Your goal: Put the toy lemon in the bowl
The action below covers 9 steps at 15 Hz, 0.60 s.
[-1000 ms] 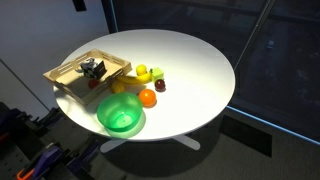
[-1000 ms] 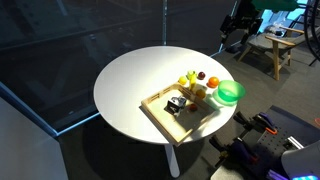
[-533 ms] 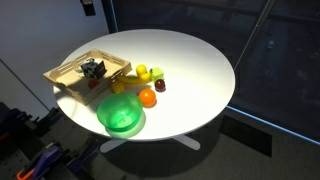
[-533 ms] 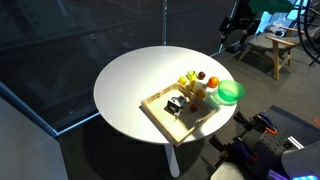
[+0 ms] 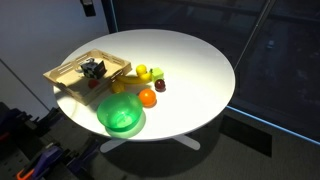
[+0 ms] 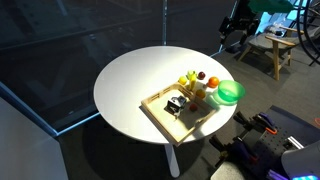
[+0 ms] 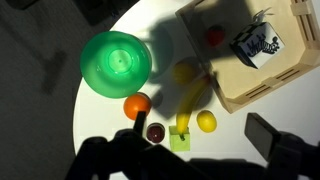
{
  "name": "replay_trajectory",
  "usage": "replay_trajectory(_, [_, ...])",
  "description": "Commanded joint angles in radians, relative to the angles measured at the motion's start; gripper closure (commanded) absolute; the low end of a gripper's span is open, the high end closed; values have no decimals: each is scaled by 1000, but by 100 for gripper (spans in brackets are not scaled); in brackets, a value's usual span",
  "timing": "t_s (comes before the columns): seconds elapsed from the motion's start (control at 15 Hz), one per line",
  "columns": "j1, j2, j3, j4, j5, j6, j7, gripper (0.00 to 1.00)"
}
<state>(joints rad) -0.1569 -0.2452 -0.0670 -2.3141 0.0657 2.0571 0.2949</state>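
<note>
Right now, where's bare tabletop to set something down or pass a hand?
Free: the wide half of the white table beyond the toy fruits, away from the wooden tray, out to the rim. Crowded: tray, fruits and green bowl bunch along one edge, only slim gaps between them.

Legible text: none in any view.
Patterned box [image 7: 256, 45] in wooden tray [image 7: 262, 88]: black-and-white print, too blurred to read.

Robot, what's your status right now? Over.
Hand high above the table, open, empty. Lemon on the table beside the banana, not yet in the bowl. Orange ball lies between them; no block from above.
</note>
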Motion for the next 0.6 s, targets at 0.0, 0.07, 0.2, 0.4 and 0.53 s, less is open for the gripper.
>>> replay_trajectory(0.0, [1,34,-16,6,-4,8,-14,0])
replay_trajectory(0.07, [0,47,-19,5,-6,16,-18,0])
replay_trajectory(0.2, [-1,81,-27,7,-6,31,-22,0])
replay_trajectory(0.4, [1,132,-33,4,-8,104,-1,0])
replay_trajectory(0.53, [6,166,-31,4,-13,156,16,0])
